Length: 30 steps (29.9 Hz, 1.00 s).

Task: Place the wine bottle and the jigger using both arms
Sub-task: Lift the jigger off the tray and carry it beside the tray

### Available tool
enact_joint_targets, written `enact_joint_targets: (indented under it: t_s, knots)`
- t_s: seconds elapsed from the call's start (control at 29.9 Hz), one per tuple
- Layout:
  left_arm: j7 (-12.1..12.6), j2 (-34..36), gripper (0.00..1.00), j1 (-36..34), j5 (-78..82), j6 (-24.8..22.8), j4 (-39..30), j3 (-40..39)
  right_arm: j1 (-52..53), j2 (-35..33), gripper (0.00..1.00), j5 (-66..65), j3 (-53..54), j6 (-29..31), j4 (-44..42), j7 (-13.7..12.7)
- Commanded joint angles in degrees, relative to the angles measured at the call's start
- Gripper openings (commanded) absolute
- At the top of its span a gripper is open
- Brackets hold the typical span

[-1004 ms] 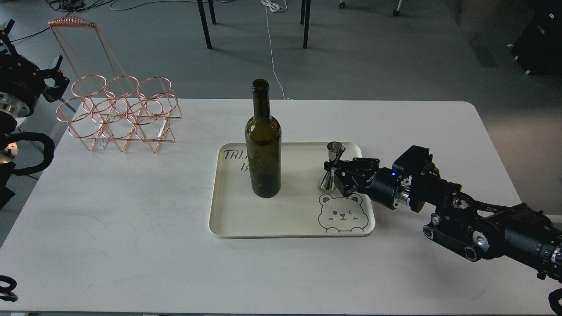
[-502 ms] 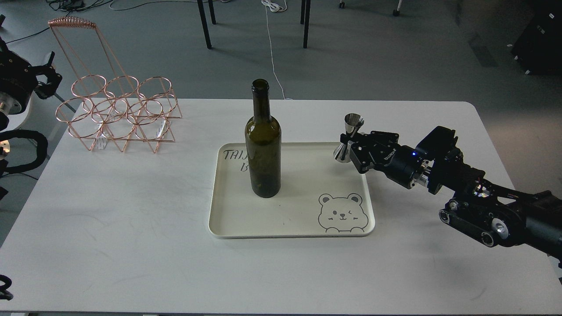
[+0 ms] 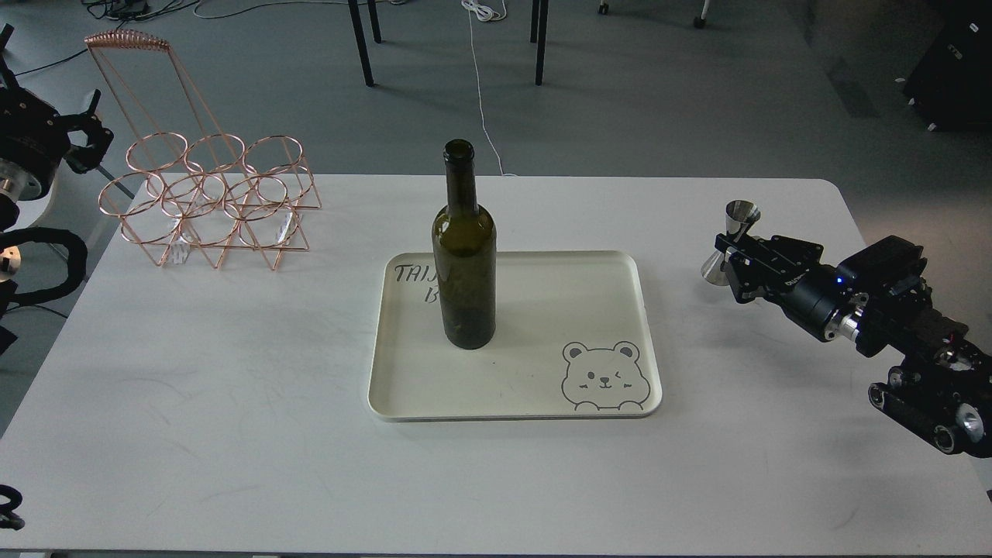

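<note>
The dark green wine bottle [image 3: 464, 256] stands upright on the left part of the cream tray [image 3: 542, 387]. My right gripper [image 3: 727, 254] is shut on the steel jigger [image 3: 730, 242] at its waist and holds it upright above the white table, to the right of the tray. My left gripper [image 3: 81, 139] is at the far left edge, off the table and beside the copper rack; it is open.
A copper wire bottle rack [image 3: 205, 198] stands at the table's back left. The tray has a bear drawing [image 3: 602, 376] at its front right. The white table [image 3: 232, 434] spans the view. Chair legs and cables are on the floor behind.
My right gripper lifted the jigger off the tray and carried it right, past the tray's edge. The left arm shifted slightly at the left edge. The bottle has not moved.
</note>
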Motion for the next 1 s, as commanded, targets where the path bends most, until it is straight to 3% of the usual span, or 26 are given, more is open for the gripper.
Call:
enact_joint_targets:
  t_s: [0.0,0.44,0.77,0.97]
  knots:
    - [0.0,0.0,0.98,-0.01,0.0,0.0,0.0,0.02,-1.74,-0.35,0.07,2.23,-0.08,0.02,-0.23,0.26]
    - [0.09,0.0,0.98,-0.1,0.0,0.0,-0.09,0.11,-3.06,-0.88,0.11,2.24,-0.34,0.02,-0.05,0.53]
    - [0.09,0.0,0.98,-0.1,0.09,0.0,-0.18,0.11,-3.06,-0.97,0.2,2.24,-0.6,0.02,0.12,1.14]
    - [0.09,0.0,0.98,-0.1,0.09,0.0,-0.09,0.11,-3.06,-0.97,0.32,2.33,-0.6,0.02,0.47,1.14]
